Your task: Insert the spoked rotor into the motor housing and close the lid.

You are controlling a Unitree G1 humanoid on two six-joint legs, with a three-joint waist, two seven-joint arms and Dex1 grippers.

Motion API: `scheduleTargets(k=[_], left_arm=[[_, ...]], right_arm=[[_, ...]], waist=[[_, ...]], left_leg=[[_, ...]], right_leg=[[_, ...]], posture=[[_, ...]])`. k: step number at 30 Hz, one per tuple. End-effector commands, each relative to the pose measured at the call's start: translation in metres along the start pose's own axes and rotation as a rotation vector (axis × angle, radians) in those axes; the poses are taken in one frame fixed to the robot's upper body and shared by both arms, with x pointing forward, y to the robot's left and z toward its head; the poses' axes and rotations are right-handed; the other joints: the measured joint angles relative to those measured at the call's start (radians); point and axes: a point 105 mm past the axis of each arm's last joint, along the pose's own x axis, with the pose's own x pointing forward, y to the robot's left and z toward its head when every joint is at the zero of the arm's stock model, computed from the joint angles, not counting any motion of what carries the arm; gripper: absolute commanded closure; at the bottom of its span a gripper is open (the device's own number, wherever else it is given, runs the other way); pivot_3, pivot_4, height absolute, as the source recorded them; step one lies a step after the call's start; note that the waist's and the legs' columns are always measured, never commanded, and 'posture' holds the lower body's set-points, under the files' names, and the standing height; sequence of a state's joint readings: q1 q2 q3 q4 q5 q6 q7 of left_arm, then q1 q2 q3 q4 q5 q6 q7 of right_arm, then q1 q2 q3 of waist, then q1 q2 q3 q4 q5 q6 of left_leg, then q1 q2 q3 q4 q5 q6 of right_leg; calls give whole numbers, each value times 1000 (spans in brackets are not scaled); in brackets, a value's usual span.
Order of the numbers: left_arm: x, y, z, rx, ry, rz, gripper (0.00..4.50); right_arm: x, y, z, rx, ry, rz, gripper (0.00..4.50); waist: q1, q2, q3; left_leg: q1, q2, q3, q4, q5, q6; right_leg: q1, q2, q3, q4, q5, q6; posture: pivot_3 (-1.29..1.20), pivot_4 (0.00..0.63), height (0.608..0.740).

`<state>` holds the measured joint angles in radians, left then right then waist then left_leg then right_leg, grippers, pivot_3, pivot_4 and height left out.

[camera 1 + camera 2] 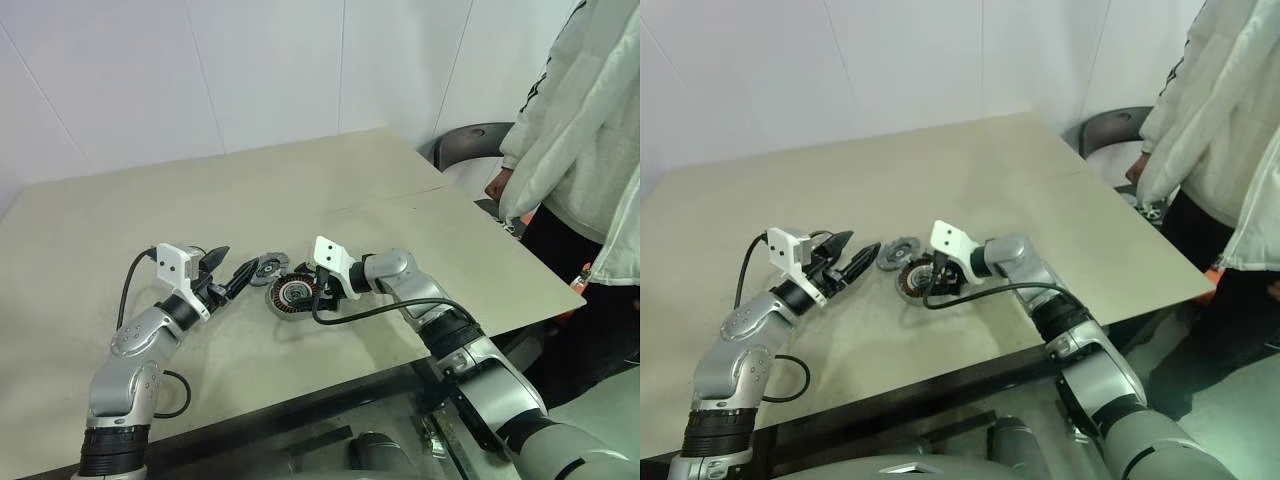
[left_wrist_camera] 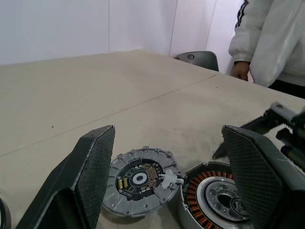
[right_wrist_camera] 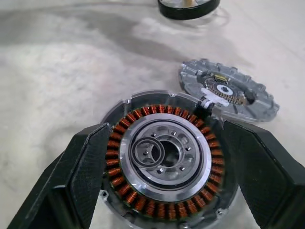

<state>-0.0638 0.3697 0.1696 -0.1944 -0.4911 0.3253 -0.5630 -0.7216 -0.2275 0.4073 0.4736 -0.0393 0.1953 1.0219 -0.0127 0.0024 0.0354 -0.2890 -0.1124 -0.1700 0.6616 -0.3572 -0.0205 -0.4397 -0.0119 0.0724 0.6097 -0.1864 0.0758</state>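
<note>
Right gripper [image 3: 162, 176] astride motor housing [image 3: 164, 155] — perhaps touching, left gripper [image 2: 167, 157] spread, empty

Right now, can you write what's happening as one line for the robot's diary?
right gripper: open, fingers either side of motor housing | left gripper: open, empty | notched grey disc: on table beside housing

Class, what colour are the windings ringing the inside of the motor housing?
Coppery orange, on the motor housing; clearest in the right wrist view.

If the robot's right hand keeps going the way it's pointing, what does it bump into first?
Probably the motor housing: the open right end effector already straddles its copper windings, with its fingers on either side.
</note>
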Motion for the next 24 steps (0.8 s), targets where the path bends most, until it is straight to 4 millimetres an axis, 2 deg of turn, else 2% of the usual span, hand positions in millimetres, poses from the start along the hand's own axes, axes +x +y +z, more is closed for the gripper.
scheduleTargets(k=[1, 3, 9, 15, 24], left_arm=[[2, -5, 12, 32, -39, -17, 681], [2, -5, 12, 30, -39, -16, 681], [1, -4, 12, 28, -38, -13, 681], [1, -3, 12, 29, -36, -14, 681], [-1, -2, 12, 33, -34, -18, 681]], right_arm=[[-1, -7, 7, -77, 1, -22, 513], [-1, -9, 9, -66, -13, -25, 513], [-7, -11, 15, -12, -42, -1, 2431], [-8, -9, 7, -18, -9, 7, 2431], [-6, -4, 9, -23, -15, 18, 2431]], waist=[[0, 0, 0], [1, 0, 0], [0, 0, 0], [1, 0, 0], [0, 0, 0]], left_leg=[[0, 0, 0, 0, 0, 0], [0, 0, 0, 0, 0, 0], [0, 0, 0, 0, 0, 0], [0, 0, 0, 0, 0, 0], [0, 0, 0, 0, 0, 0]], right_leg=[[0, 0, 0, 0, 0, 0], [0, 0, 0, 0, 0, 0], [0, 0, 0, 0, 0, 0], [0, 0, 0, 0, 0, 0], [0, 0, 0, 0, 0, 0]], posture=[[0, 0, 740], [0, 0, 740], [0, 0, 740], [0, 0, 740], [0, 0, 740]])
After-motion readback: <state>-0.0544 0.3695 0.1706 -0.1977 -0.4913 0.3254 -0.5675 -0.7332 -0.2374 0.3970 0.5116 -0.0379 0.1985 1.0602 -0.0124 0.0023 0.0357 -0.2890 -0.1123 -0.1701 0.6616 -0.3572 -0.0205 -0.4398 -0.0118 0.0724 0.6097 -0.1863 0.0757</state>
